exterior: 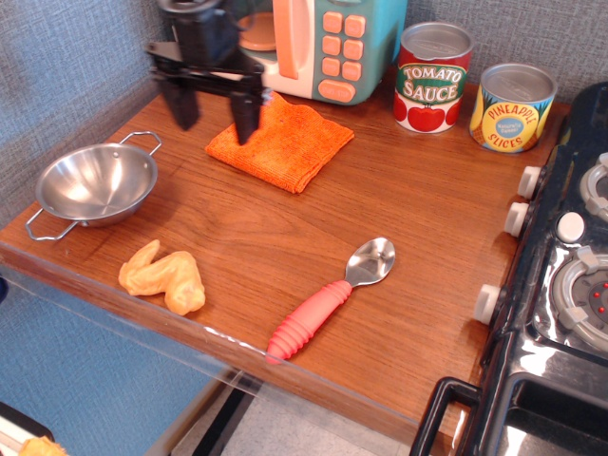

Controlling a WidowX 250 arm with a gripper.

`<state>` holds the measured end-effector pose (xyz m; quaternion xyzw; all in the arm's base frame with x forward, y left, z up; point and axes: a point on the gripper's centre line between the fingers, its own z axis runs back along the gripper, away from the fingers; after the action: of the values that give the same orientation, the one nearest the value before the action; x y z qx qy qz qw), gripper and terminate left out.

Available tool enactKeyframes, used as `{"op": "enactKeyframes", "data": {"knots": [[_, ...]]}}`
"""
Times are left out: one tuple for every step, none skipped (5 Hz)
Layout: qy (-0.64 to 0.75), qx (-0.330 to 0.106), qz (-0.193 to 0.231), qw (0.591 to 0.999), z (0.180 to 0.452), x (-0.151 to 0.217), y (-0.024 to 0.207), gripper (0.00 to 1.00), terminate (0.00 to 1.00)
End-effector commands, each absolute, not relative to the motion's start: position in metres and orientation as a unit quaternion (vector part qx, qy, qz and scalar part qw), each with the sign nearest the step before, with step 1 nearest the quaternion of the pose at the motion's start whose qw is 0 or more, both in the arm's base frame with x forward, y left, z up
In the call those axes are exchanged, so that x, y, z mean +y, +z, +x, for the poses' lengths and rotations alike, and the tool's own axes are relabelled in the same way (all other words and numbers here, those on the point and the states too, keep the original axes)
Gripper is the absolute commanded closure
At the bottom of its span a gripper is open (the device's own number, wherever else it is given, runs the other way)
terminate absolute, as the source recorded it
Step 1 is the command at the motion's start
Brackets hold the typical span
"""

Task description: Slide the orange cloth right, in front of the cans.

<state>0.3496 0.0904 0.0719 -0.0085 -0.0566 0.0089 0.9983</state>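
A black robot gripper (216, 106) hangs with its two dark fingers (184, 101) spread apart and nothing between them, at the left corner of a folded square of bright orange terry cloth (285, 141) lying flat on a brown wooden table (380, 190). One finger stands over the cloth's left edge, the other just left of the cloth over bare wood; whether either tip touches the surface cannot be told.

The orange cloth sits directly in front of a toy microwave in teal and cream with peach buttons (323, 43), its far corner near the microwave's base. To the cloth's right and slightly behind it stand two short tins with silver tops, well apart from the fabric: a red-and-white one labelled "Tomato Sauce" (433, 78), then a yellow-and-blue one labelled "Pineapple Slices" (512, 107) further right.

Left of the cloth and nearer the table's front rests a small shiny steel bowl with wire handles (95, 182). In front of the cloth, near the table's edge, lie a yellow-orange toy chicken wing (163, 276) and a metal spoon with a ribbed pink-red handle (331, 298). A black toy stove with white knobs (560, 285) borders the table, far right of the cloth.
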Motion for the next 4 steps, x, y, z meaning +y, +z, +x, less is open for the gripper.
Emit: {"op": "enactKeyframes", "data": {"knots": [[0.001,-0.073,-0.003,0.997,0.395,0.084,0.063,0.00,0.00],[0.004,-0.067,0.003,0.998,0.404,0.086,0.054,0.00,0.00],[0.003,-0.065,0.004,0.998,0.413,0.086,0.043,0.00,0.00],[-0.001,-0.055,0.011,0.998,0.415,0.082,0.031,0.00,0.00]]}}
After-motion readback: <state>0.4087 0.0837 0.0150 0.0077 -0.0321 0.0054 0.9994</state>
